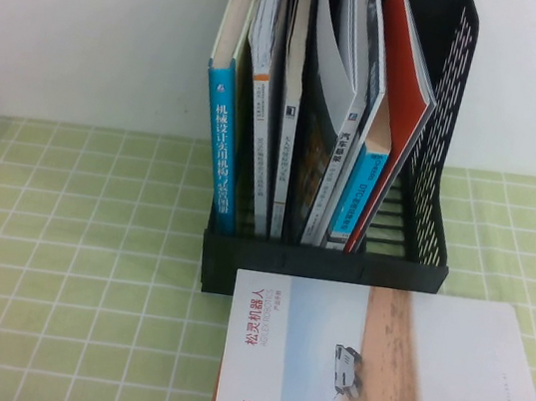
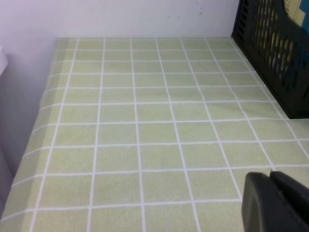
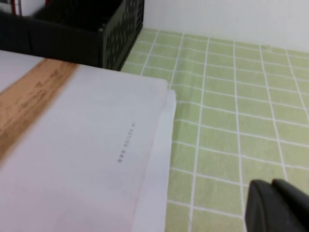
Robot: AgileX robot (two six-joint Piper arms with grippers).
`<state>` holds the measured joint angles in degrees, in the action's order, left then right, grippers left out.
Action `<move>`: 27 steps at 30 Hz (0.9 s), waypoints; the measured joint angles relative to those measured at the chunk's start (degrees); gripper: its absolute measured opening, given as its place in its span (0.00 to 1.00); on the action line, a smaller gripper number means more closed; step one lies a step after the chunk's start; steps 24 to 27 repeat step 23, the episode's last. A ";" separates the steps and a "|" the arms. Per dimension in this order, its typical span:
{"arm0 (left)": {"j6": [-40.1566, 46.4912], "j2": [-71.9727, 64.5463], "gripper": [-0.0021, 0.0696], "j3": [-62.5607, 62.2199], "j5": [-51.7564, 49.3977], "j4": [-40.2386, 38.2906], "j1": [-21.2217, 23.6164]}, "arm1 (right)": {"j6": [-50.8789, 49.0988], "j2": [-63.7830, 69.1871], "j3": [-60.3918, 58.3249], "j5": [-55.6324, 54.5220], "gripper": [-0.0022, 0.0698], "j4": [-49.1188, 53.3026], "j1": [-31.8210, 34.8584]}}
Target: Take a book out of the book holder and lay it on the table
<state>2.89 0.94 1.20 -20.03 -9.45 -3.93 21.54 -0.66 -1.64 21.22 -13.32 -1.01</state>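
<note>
Light green cloth with white grid lines covers the table (image 1: 67,261). In the high view, the black mesh book holder (image 1: 409,267) stands at 12 o'clock from the table's centre, upright against the white wall, with several books upright or leaning in its compartments. The book (image 1: 392,381), pale with a sky-blue and sandy cover and a red title, lies flat on the table at 6 o'clock from the holder, its far edge just beside the holder's low front lip. My right gripper (image 3: 277,205) does not appear in the high view; its wrist camera shows it above bare cloth, beside the book's edge and apart from it, fingers pressed together and holding nothing. My left gripper (image 2: 275,200) sits above empty cloth, well apart from the holder; I cannot tell how it stands.
</note>
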 joint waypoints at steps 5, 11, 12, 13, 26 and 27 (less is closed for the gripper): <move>-0.20 0.00 0.03 0.00 0.00 0.00 0.00 | 1.70 0.00 0.00 0.13 0.03 -0.94 0.00; -0.20 0.00 0.03 0.00 0.00 0.00 0.00 | 1.94 0.00 0.00 0.22 0.03 -1.56 0.00; -0.20 0.00 0.03 0.00 0.00 0.00 0.00 | 1.97 0.00 0.00 0.22 0.03 -1.56 0.00; -0.20 0.00 0.03 0.00 0.00 0.00 0.00 | 1.97 0.00 0.00 0.22 0.03 -1.56 0.00; -0.20 0.00 0.03 0.00 0.00 0.00 0.00 | 2.07 0.00 0.00 0.22 0.03 -1.83 0.00; -0.20 0.00 0.03 0.00 0.00 0.00 0.00 | 2.07 0.00 0.00 0.22 0.03 -1.83 0.00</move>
